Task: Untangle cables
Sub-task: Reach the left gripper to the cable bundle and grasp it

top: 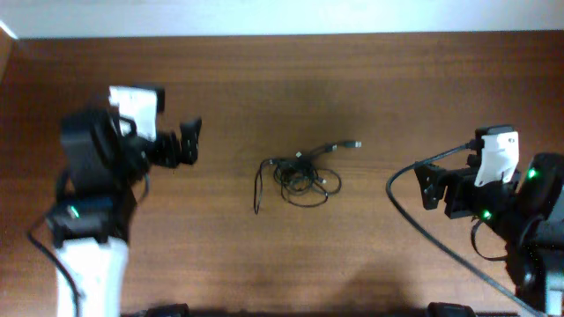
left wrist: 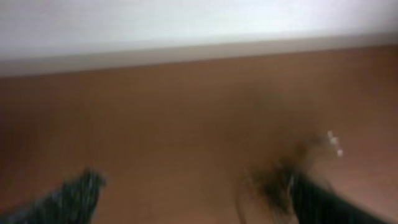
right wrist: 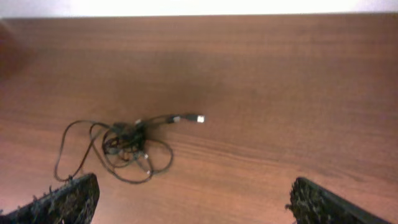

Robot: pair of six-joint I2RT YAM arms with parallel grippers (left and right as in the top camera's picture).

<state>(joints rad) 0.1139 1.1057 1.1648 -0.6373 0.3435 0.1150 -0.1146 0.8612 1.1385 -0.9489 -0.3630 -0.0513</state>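
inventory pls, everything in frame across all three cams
cables: one tangled bunch, strand count unclear, black, table centre
plug: one clearly seen, silvery tip, sticking out of the bunch on the right arm's side
table: one, brown wood, fills the views
back strip: one, white, along the far edge
left arm: one, white and black, left of the bunch
right arm: one, white and black, green lights, right of the bunch
left fingers: two, black, open, empty, apart from the cables
right fingers: two, black, open, empty, apart from the cables
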